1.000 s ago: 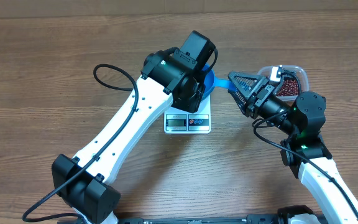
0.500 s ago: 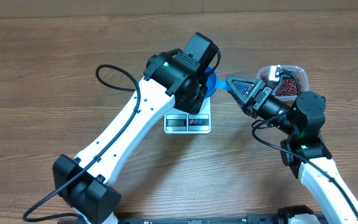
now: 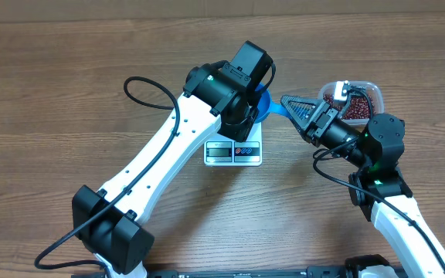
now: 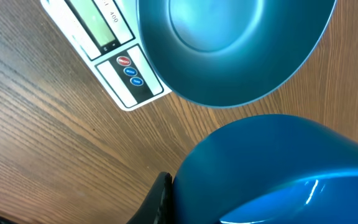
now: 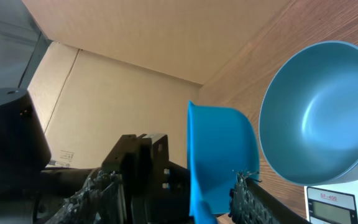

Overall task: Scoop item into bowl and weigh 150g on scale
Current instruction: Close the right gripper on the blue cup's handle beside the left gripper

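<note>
The right claw (image 3: 292,112) has its 2 fingers apart. A small blue plastic scoop (image 5: 219,155) sits between them. One finger looks like it touches the scoop. On the other side there is a gap, so the claw is not squeezing it.

The round, deep, bright blue bowl (image 5: 319,112) is just past the tips of this claw, right next to the scoop. The bowl sits on the flat white square kitchen scale (image 3: 234,147). The edge of the scale with the little screen (image 4: 101,18) and the buttons sticks out from under the bowl.

The tiny dark red-brown beans (image 3: 355,108) lie in a clear plastic tub (image 3: 369,85). The tub is behind the right claw's fingers, close to its back end. It is well away from the bowl.

The left claw (image 3: 259,89) is closed tight. It hangs over the bowl's rim, on the side where the scoop is. In the left wrist view, the bowl is in front of this claw and the scoop's round blue back is very close to it. I cannot tell if this claw pinches the scoop.

Everything rests on a brown wooden table (image 3: 91,77).
</note>
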### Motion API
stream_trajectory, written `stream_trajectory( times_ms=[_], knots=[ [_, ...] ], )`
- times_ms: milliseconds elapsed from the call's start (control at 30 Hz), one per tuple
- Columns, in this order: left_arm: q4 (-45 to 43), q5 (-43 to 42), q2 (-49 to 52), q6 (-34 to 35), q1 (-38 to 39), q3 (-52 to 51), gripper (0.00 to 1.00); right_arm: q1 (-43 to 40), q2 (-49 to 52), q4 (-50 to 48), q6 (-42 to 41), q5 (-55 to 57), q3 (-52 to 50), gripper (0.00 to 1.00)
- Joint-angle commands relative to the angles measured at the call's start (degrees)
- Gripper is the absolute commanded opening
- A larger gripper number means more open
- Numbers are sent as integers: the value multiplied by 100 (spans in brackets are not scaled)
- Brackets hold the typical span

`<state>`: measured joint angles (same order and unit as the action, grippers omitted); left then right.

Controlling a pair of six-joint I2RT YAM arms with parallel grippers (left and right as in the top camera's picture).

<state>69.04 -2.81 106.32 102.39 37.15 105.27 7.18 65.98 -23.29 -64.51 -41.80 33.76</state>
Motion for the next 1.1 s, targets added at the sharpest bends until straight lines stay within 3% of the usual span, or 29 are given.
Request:
stream_trajectory(
  times_ms=[0,133,267,800,1067],
  knots=[
    [-63,83,118,-214,44,133,4,28,28,-17,55,-50,120,58],
    [-275,83,118,-422,44,133,4,28,28,-17,55,-50,120,54],
    [-481,81,118,-772,44,133,4,26,28,-17,55,-50,120,41],
    [-391,22,118,-817,44,133,4,26,28,-17,55,-20,120,40],
    [-378,24,118,-817,44,133,4,26,28,-13,55,-2,120,29]
  ],
)
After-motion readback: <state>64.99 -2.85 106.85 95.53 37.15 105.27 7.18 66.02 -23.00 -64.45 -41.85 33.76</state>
